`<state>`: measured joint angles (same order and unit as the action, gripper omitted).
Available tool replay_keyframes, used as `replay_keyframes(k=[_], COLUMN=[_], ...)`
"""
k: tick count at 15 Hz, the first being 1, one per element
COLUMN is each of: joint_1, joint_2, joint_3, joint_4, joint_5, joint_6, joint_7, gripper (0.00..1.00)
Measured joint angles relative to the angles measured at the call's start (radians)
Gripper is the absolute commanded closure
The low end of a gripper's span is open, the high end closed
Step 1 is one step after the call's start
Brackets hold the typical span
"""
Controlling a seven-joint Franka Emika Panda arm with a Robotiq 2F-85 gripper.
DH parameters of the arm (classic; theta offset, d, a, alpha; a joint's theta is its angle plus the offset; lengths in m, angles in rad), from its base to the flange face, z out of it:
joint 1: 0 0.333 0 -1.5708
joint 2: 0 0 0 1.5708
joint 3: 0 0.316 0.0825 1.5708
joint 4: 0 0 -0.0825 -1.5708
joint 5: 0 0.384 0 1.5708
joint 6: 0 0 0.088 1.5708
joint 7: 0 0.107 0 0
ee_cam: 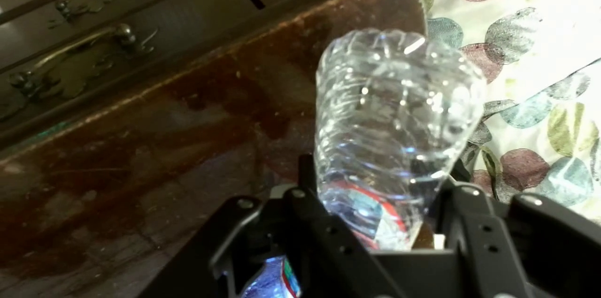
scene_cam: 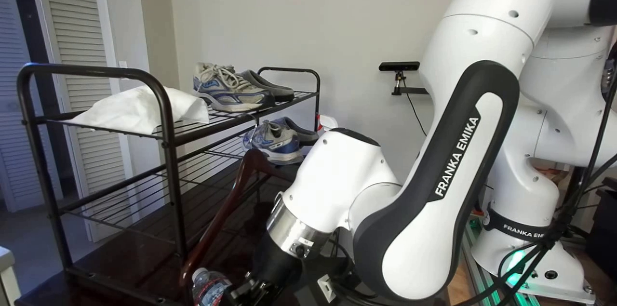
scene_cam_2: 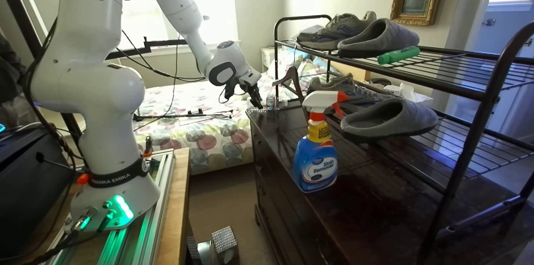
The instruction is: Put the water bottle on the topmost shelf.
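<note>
The water bottle (scene_cam: 212,291) is clear and crinkled, with a white cap and a red-and-blue label. It also shows in an exterior view (scene_cam_2: 270,101), at the dresser's far end, and in the wrist view (ee_cam: 394,110), base toward the top. My gripper (ee_cam: 382,166) has its fingers against both sides of the bottle; it also shows in both exterior views (scene_cam: 248,291) (scene_cam_2: 255,100). Part of the bottle is hidden by the fingers. I cannot tell whether the bottle touches the dresser. The topmost shelf (scene_cam: 226,125) is the rack's highest wire tier, also seen here (scene_cam_2: 467,74).
The topmost shelf holds a white cloth (scene_cam: 140,108), a sneaker (scene_cam: 226,86), a slipper (scene_cam_2: 377,37) and a green marker (scene_cam_2: 398,55). A wooden hanger (scene_cam: 243,180) hangs by the rack's front. A blue stain remover bottle (scene_cam_2: 316,165) stands on the dresser (scene_cam_2: 354,210).
</note>
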<state>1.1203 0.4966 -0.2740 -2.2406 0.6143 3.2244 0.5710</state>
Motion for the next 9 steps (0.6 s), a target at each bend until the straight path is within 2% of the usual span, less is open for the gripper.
replay_keyframes(k=[4,7,9], joint_1=[0.118,0.279,0.416], joint_2=[-0.038,-0.1,-0.149], joint_3=[-0.123,-0.299,-0.441], joint_4=[-0.027,-0.121,-0.209], joint_5=[0.003,-0.001,-0.011], joint_6=[-0.114,-0.21,-0.229], joint_7=[0.06,0.179,0.284], gripper=[0.86,0.86,0.86])
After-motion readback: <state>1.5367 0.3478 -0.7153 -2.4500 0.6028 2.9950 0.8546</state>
